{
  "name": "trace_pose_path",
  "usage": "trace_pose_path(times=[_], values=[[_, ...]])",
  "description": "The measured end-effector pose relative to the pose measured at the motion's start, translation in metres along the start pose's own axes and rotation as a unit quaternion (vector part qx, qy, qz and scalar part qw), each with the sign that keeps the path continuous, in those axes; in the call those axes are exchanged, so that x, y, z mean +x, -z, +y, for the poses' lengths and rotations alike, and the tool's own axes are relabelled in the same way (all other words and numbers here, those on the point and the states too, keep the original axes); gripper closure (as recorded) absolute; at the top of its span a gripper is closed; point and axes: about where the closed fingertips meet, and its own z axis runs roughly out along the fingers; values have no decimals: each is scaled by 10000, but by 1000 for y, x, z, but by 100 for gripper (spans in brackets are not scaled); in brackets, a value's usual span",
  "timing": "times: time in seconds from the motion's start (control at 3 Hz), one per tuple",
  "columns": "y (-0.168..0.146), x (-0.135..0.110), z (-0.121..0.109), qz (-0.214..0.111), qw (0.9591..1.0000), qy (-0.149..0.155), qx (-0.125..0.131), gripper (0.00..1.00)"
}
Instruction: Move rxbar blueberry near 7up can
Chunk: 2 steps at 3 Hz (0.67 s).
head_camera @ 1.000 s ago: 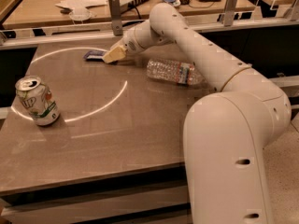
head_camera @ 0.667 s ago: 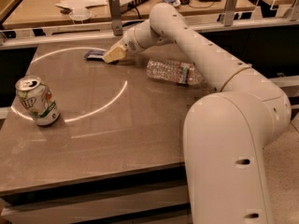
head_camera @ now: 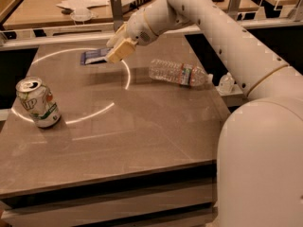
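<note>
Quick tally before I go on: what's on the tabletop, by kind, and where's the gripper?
Snack bars: 1, the rxbar blueberry, at the far left.
Soda cans: 1, the 7up can, upright at the near left.
Water bottles: 1, the clear plastic water bottle, lying on its side.
Total: 3.
The gripper is at the bar's right end.

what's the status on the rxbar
Gripper at rxbar, far side of table. Can standing near left edge, well apart. Bottle lying off right, not in the way.
</note>
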Motion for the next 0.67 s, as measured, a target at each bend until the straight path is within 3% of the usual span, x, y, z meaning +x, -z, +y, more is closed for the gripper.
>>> trace_pose_path(times=[0.33,0.67], values=[[-6,9,6,76,9998,89,-155,100],[-10,3,12,30,9997,84,-236,100]])
